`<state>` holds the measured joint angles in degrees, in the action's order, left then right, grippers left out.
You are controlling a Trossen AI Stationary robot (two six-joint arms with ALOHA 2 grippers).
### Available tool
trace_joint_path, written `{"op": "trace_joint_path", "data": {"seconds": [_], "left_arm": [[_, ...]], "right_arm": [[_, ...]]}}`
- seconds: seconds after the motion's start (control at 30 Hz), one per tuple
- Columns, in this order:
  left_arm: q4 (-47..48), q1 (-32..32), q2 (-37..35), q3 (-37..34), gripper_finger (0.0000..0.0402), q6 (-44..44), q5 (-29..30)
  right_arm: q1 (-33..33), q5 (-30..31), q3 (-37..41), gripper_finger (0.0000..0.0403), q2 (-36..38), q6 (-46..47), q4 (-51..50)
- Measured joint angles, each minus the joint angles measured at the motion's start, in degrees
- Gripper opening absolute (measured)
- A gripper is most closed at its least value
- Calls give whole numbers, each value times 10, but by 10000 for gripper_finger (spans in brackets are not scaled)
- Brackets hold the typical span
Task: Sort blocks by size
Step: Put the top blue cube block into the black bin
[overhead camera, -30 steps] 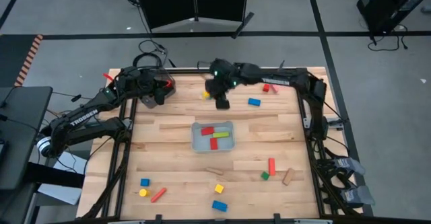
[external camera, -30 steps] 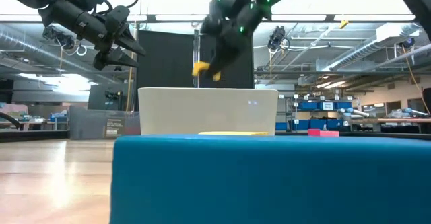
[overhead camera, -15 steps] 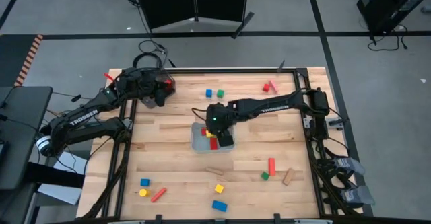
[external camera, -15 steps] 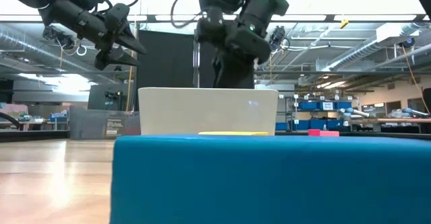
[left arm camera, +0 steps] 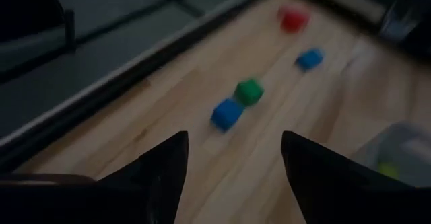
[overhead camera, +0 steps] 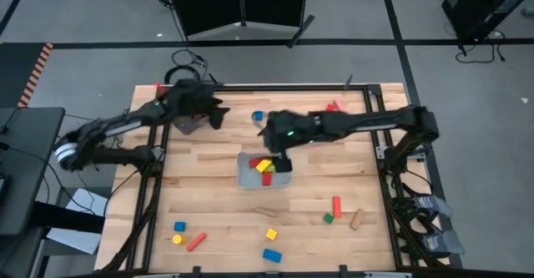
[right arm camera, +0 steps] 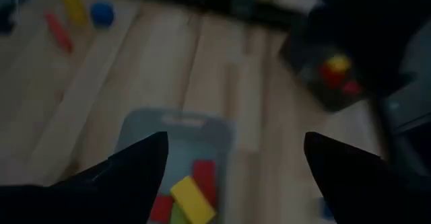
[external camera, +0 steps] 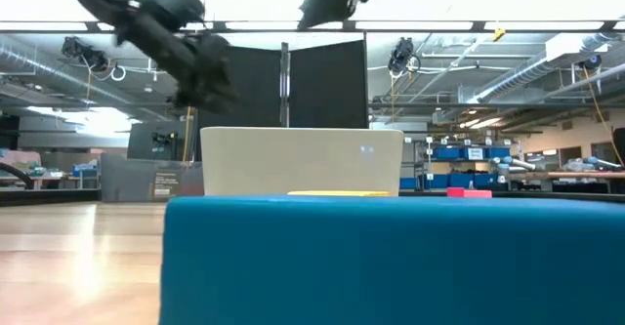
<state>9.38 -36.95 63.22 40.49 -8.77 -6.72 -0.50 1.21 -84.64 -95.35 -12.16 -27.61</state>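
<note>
Several blocks in the clear tray (overhead camera: 244, 178) mid-table: one yellow bar (overhead camera: 264, 165), two red (right arm camera: 203, 172), one green. Nine more scattered over the near half, a blue cube (left arm camera: 227, 113) and green cube (left arm camera: 248, 90) at the far side. Right gripper (overhead camera: 281, 163) parted, empty, above the tray. Left gripper (overhead camera: 219, 113) spread, far-left.

Even overhead light fills the high view, with soft shadows on the table (overhead camera: 334, 174). Both wrist views are dim and smeared by motion. In the low view, a near blue block (external camera: 391, 262) is out of focus against bright ceiling glare.
</note>
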Motion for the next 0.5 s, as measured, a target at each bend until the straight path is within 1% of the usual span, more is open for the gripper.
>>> {"op": "trace_joint_path", "data": {"seconds": [0.1, 0.23, 0.37, 0.5], "left_arm": [[16, 0, 101, 69, 246, 55, 0], [91, 0, 226, 177, 246, 132, -5], [176, 1, 323, 283, 246, 215, -9], [246, 6, 398, 364, 248, 282, -9]], "right_arm": [[10, 29, 0, 351, 53, 0, -6], [37, 58, 0, 343, 104, 5, -32], [69, 94, 0, 334, 128, 22, -63], [100, 132, 0, 328, 135, 43, -92]]}}
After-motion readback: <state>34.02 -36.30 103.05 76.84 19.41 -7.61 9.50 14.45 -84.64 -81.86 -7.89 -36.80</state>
